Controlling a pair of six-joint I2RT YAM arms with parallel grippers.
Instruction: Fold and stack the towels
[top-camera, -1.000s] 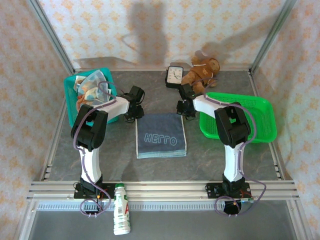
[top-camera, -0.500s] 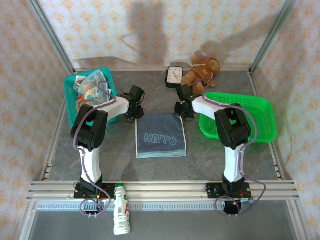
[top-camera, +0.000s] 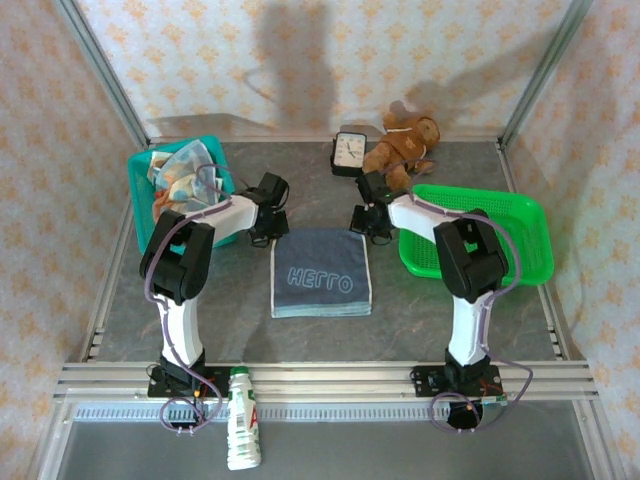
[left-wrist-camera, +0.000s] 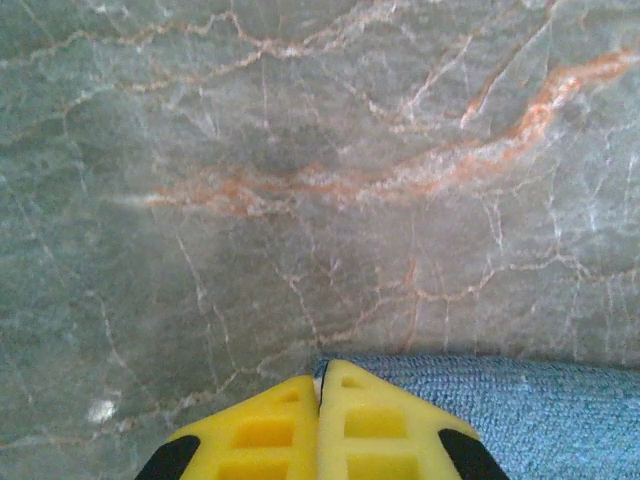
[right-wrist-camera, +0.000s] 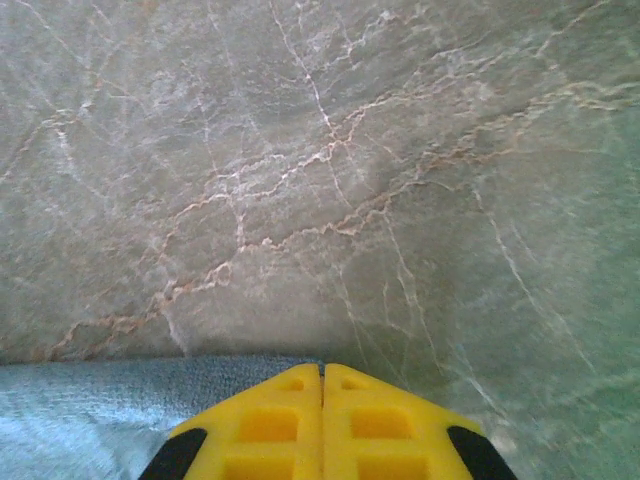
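Note:
A blue-grey towel (top-camera: 322, 272) with pale lettering lies flat in the middle of the table. My left gripper (top-camera: 272, 232) sits at its far left corner. In the left wrist view the yellow fingers (left-wrist-camera: 375, 425) of the left gripper (left-wrist-camera: 320, 375) are pressed together, with a sliver of the towel (left-wrist-camera: 540, 410) edge pinched at the tip. My right gripper (top-camera: 365, 228) sits at the far right corner. In its wrist view the right gripper (right-wrist-camera: 322, 370) is shut where the towel (right-wrist-camera: 90, 400) corner ends. Several more towels (top-camera: 185, 170) lie crumpled in the teal basket.
The teal basket (top-camera: 140, 205) stands at the back left and a green basket (top-camera: 500, 235) at the right, beside my right arm. A clock (top-camera: 350, 150) and a brown teddy bear (top-camera: 405, 140) sit at the back. A white bottle (top-camera: 241, 420) lies on the near rail.
Both grippers have closed at the far corners of the towel. The right gripper has edged slightly towards its corner. The towel itself has not moved.

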